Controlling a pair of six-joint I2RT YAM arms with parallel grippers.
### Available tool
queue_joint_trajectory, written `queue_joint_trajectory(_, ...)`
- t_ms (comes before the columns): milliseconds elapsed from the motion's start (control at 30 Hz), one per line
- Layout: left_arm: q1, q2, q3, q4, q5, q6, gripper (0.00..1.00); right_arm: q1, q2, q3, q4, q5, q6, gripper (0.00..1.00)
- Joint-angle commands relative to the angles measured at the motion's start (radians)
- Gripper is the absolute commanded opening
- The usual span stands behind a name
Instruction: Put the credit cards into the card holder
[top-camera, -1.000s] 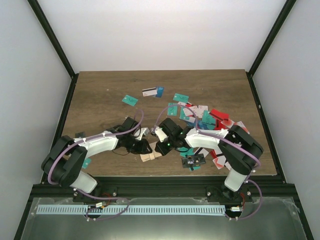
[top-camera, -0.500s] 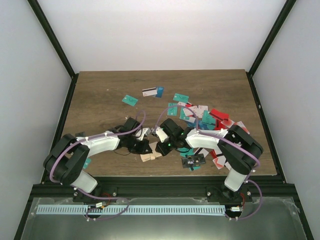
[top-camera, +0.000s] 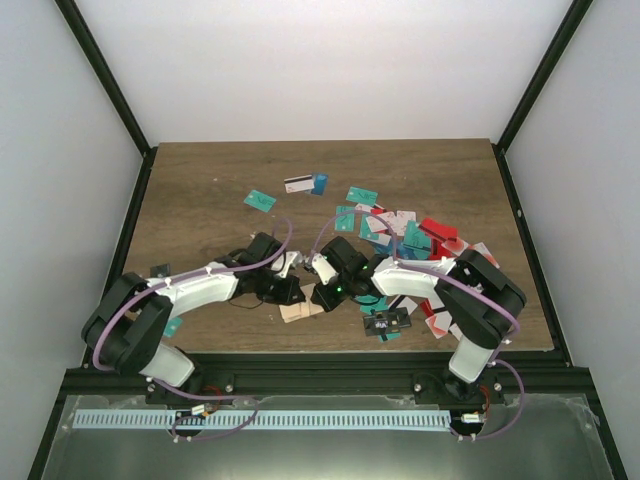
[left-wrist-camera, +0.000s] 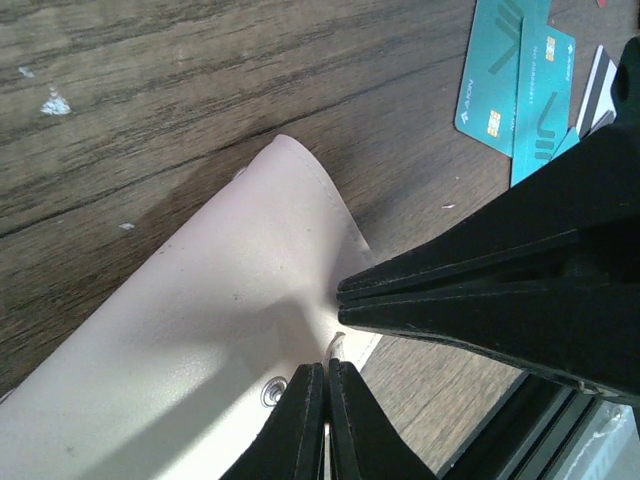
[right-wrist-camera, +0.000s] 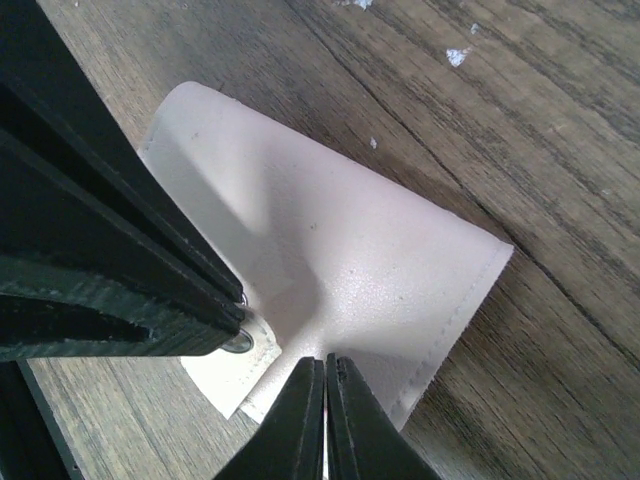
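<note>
Wooden table (top-camera: 200, 190): credit cards (top-camera: 408, 236) lie scattered right of and beyond the arms, teal, red and white, two teal ones just behind the right gripper (right-wrist-camera: 322, 368). The card holder (top-camera: 300, 313) lies near the front edge between the arms, pale beige and stitched, a metal snap showing, its surface smooth. Left gripper (left-wrist-camera: 322, 375) and right gripper are both closed, each pinching the holder's edge, tips nearly meeting; each crowds the other's wrist view.

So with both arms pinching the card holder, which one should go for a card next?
The right, probably. Most credit cards lie on its side; the left fingers, shut on the card holder like the right fingers, could hold it alone.
</note>
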Motion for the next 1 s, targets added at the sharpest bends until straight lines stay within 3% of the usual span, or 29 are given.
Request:
queue_joint_trajectory(0,-0.003,-0.008,0.024,0.008,-0.039,0.023,0.04,-0.002,0.04,-0.018,-0.046,0.0,-0.018,0.05)
queue_joint_trajectory(967,-0.043,0.015,0.026,-0.036,-0.174,0.002,0.04,-0.002,0.046,-0.03,-0.055,-0.003,-0.026,0.05)
